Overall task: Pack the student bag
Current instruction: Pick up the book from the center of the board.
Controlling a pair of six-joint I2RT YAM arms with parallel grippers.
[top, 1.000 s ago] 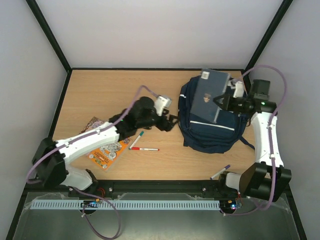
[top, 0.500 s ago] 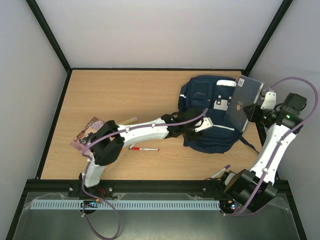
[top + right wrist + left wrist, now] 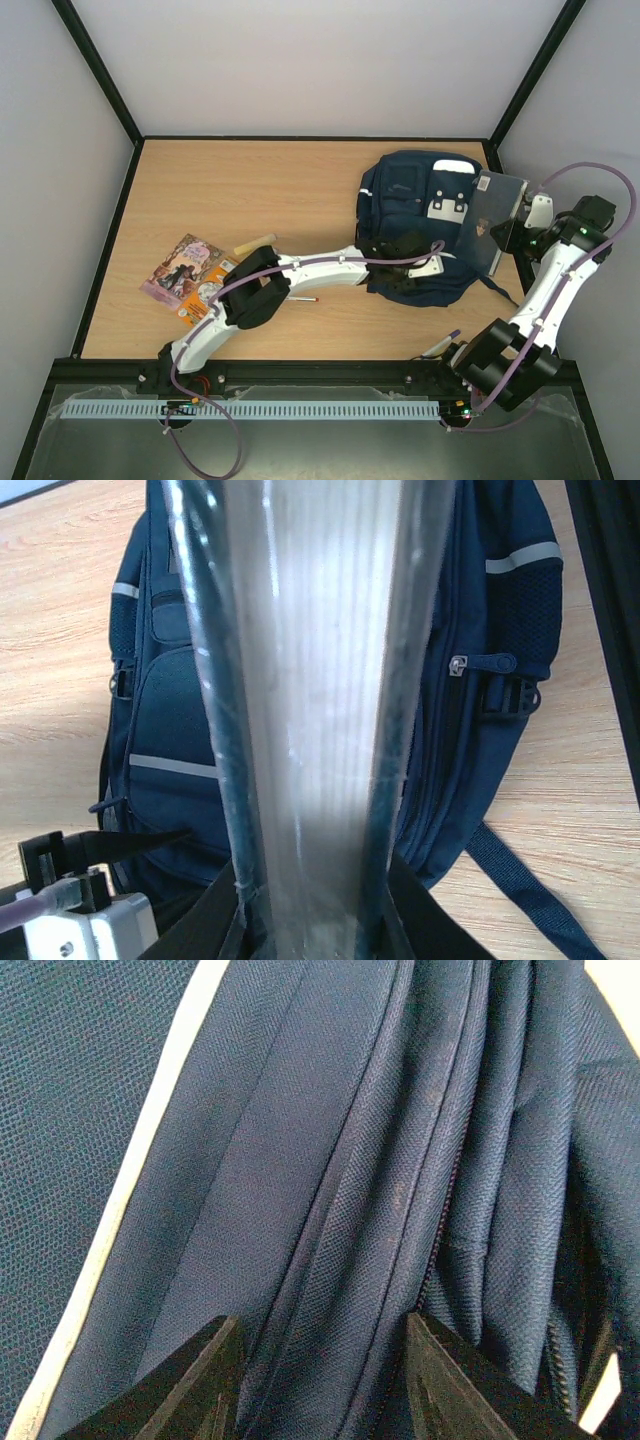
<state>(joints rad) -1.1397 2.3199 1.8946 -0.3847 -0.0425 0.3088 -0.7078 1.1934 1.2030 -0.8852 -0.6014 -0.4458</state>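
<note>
The navy-blue student bag [image 3: 415, 215] lies at the back right of the table, white patch up. My left arm reaches across to its near edge. My left gripper [image 3: 412, 268] is open, its black fingers [image 3: 215, 1370] astride a fold of bag fabric [image 3: 300, 1160] beside a zip line. My right gripper [image 3: 515, 232] is shut on a flat dark-blue notebook [image 3: 490, 228] and holds it on edge against the bag's right side. The right wrist view shows the notebook's white page edge [image 3: 310, 680] between the fingers [image 3: 410, 905], with the bag [image 3: 490, 630] behind.
Colourful booklets [image 3: 188, 270] lie at the left. A beige stick [image 3: 255, 243] and a red pen [image 3: 303, 299] lie near my left arm. A purple pen [image 3: 440, 343] lies by the right arm's base. The black frame post [image 3: 510, 110] stands close behind the right gripper.
My left arm has stretched right from mid-table to the bag's near edge. My right gripper has carried the notebook from on top of the bag to its right side.
</note>
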